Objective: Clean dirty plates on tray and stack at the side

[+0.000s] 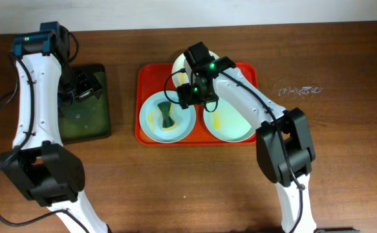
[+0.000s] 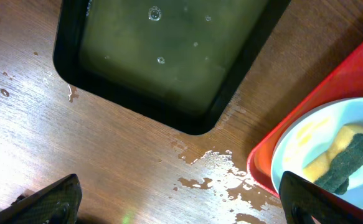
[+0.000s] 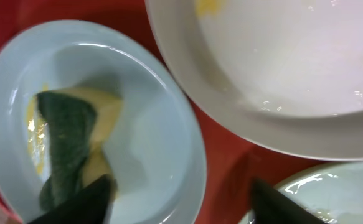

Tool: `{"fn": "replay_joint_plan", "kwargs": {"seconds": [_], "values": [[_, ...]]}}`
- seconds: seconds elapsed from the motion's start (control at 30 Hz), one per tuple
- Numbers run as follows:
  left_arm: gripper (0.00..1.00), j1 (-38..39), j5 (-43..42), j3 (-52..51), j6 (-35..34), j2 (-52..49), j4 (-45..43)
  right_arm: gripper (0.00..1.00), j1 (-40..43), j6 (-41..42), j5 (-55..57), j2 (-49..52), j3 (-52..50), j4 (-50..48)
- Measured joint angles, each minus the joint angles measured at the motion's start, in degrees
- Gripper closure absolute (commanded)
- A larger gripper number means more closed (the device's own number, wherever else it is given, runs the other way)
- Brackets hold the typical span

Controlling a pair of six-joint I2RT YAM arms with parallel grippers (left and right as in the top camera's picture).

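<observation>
The red tray [image 1: 148,74] holds three plates. A pale blue-green plate [image 1: 150,107] on its left carries a yellow and green sponge [image 1: 167,115] and yellow smears. To the right lies a second pale plate [image 1: 235,126] with a yellow streak, and a white plate [image 1: 180,65] sits at the back. My right gripper [image 1: 189,97] hangs low and open astride the left plate's [image 3: 144,118] right rim. One finger [image 3: 81,200] is inside by the sponge [image 3: 69,143], the other finger [image 3: 281,202] over the tray [image 3: 225,149]. My left gripper [image 1: 83,84] is open and empty above the dark tray.
A dark green-black tray [image 1: 88,120] of murky water stands left of the red tray. Water is spilled on the wooden table [image 2: 218,174] between them. The left wrist view catches the red tray's corner [image 2: 330,87] and the sponge plate [image 2: 306,137].
</observation>
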State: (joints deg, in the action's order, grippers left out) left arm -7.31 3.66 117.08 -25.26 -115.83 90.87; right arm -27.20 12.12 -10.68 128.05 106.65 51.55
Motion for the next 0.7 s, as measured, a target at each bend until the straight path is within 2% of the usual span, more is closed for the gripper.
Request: {"fn": "replay_joint_plan", "kwargs": {"seconds": [0.13, 0.27, 0.47, 0.5, 0.7], "values": [[0.00, 0.0, 0.0, 0.0, 0.0, 0.0, 0.0, 0.42, 0.0, 0.1, 2.4, 0.6, -0.5, 0.0], [0.01, 0.0, 0.0, 0.0, 0.0, 0.0, 0.0, 0.53, 0.0, 0.0, 3.7, 1.7, -0.7, -0.3], [0.01, 0.0, 0.0, 0.0, 0.0, 0.0, 0.0, 0.60, 0.0, 0.0, 4.0, 4.1, -0.8, -0.6], [0.01, 0.0, 0.0, 0.0, 0.0, 0.0, 0.0, 0.66, 0.0, 0.0, 4.0, 4.1, -0.8, -0.6], [0.00, 0.0, 0.0, 0.0, 0.0, 0.0, 0.0, 0.77, 0.0, -0.3, 4.2, 4.1, -1.8, -0.6]]}}
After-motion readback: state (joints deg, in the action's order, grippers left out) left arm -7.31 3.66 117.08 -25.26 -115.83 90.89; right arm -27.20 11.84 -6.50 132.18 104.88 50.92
